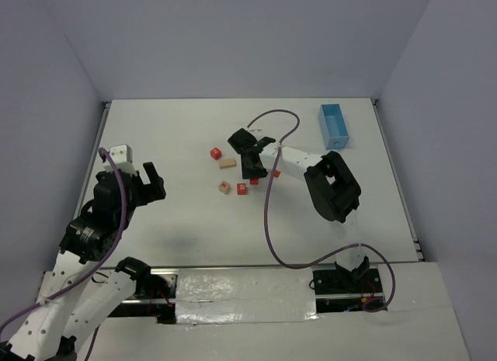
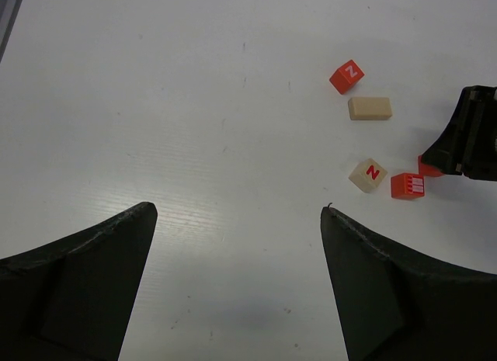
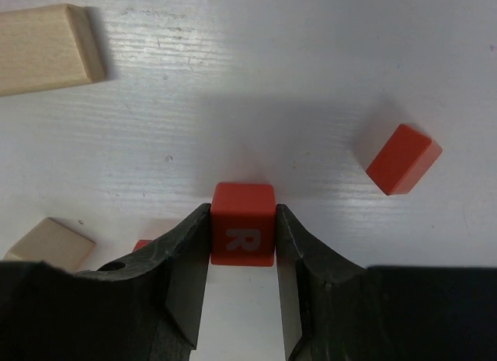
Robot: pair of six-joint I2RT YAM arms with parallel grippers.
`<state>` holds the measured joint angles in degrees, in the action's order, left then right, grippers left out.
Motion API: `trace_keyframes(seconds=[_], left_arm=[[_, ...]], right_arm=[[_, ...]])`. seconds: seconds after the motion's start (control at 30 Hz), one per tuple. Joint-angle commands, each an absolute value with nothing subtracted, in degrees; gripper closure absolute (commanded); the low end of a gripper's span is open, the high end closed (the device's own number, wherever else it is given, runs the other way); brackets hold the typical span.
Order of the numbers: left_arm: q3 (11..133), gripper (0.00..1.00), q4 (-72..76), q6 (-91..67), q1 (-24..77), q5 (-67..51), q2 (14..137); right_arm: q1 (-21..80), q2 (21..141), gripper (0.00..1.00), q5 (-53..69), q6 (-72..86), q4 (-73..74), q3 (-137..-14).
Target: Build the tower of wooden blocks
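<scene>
A white counter [image 1: 171, 136] fills the view, walled on three sides by pale grey panels [image 1: 233, 35]. A light-blue rectangular tray [image 1: 333, 125] sits at about one o'clock, near the far right corner, its long side pointing roughly toward twelve.

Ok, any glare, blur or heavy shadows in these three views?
Top external: glare on the glossy strip near the bases. Left wrist: tan block sharp, left gripper dark, little detail. Right wrist: red R block crisp, soft shadow behind it.
</scene>
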<state>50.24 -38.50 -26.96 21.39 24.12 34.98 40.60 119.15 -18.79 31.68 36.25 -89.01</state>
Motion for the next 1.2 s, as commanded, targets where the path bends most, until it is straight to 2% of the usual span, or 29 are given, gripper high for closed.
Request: trace_keyframes(seconds=[0.0, 0.43, 0.73, 1.17], left_arm=[[50.3, 0.00, -36.2, -26.1, 21.8, 24.1, 34.4], [50.3, 0.00, -36.3, -26.2, 21.9, 24.1, 34.6], [50.3, 0.00, -36.2, -26.1, 21.9, 24.0, 34.5], [50.4, 0.01, -36.1, -26.1, 22.0, 24.0, 35.0]], right_arm=[[40.7, 115.3, 0.67, -18.1, 32.1, 35.1, -87.1], [41.5, 112.1, 0.64, -14.8, 33.4, 32.0, -81.7], [41.9, 110.3, 0.52, -14.6, 33.8, 31.9, -80.8], [41.9, 106.2, 0.49, -14.7, 33.7, 32.6, -80.1]])
